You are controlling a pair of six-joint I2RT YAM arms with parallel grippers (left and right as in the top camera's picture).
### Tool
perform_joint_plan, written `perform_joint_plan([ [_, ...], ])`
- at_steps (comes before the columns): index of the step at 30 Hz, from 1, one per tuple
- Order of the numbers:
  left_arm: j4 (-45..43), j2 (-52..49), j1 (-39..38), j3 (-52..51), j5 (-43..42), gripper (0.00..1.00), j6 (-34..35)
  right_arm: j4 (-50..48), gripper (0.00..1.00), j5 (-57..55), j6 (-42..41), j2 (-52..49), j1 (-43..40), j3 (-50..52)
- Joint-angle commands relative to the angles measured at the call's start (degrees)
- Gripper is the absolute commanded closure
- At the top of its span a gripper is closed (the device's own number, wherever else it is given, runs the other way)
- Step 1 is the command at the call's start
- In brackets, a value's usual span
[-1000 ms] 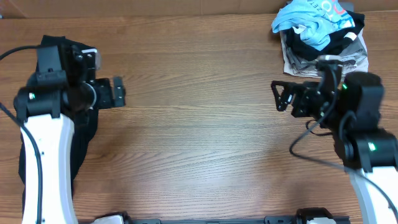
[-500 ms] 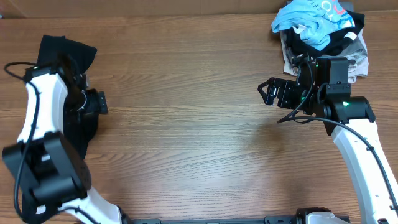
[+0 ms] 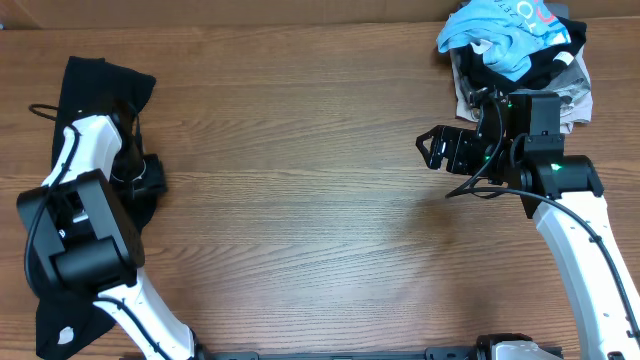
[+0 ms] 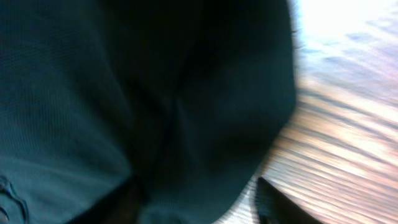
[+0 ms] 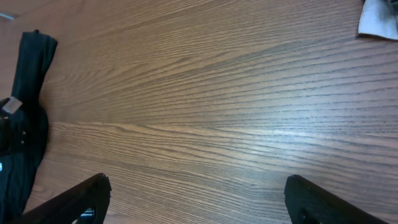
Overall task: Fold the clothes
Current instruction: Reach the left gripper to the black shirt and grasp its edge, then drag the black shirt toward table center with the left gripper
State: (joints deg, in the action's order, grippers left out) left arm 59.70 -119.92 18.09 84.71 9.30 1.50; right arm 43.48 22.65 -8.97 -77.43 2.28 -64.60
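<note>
The clothes (image 3: 95,85), a long black garment, lie along the table's left side from the back toward the front edge. My left gripper (image 3: 148,180) is low over the garment's right edge. In the left wrist view the blurred black fabric (image 4: 124,93) fills most of the frame. There my left gripper (image 4: 199,202) has its jaws apart, with the cloth's edge between them and a strip of wood showing beside the right finger (image 4: 277,205). My right gripper (image 3: 432,148) hangs open over bare wood right of centre. The right wrist view shows my right gripper (image 5: 199,190) empty and the garment (image 5: 28,74) far off.
A heap of other laundry sits at the back right corner: a light blue shirt (image 3: 510,35) on top of black pieces and a grey-white patterned fabric (image 3: 575,95). A white corner of that heap (image 5: 379,18) shows in the right wrist view.
My left arm moved down and slightly toward the front edge, onto the black garment, and its jaws have narrowed. My right gripper shifted slightly left, then held still.
</note>
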Motion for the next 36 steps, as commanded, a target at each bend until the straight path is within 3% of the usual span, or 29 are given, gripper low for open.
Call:
perform_joint_plan([
  [1,0.02,-4.44,-0.11,0.85,0.20,0.69,0.68,-0.28,0.11,0.37,0.00,0.35,0.33,-1.09],
  [3,0.04,-5.07,-0.13,0.85,-1.14,0.94,0.66,-0.31,0.14,0.37,0.02,0.35,0.33,-1.09],
  [4,0.02,-5.07,-0.17,0.87,-2.36,0.96,0.66,-0.31,0.16,0.35,0.02,0.35,0.33,-1.09],
  [10,4.59,-3.61,-3.52,7.65,-9.64,0.96,0.63,-0.81,0.25,-0.74,-0.02,0.35,0.33,-1.09],
  [15,9.53,-2.93,-12.52,22.36,-16.06,0.96,0.17,-1.62,0.29,-3.28,-3.61,0.35,0.22,-1.09],
  [20,6.58,-2.95,-22.25,31.17,-22.99,0.95,0.20,-1.14,0.29,-3.72,-4.70,0.35,0.22,-1.09],
  [27,-3.13,-2.95,-33.92,34.47,-24.26,0.80,0.20,0.20,0.28,-3.67,-4.81,0.35,0.24,-1.09],
  [33,-2.64,-2.93,-36.44,40.48,-24.37,0.38,1.14,-0.09,0.21,-0.35,-4.74,-1.33,2.25,-0.98],
  [36,0.02,-2.93,-35.71,45.57,-24.37,0.28,1.31,-1.01,0.19,1.31,-4.76,-4.33,5.55,-0.98],
])
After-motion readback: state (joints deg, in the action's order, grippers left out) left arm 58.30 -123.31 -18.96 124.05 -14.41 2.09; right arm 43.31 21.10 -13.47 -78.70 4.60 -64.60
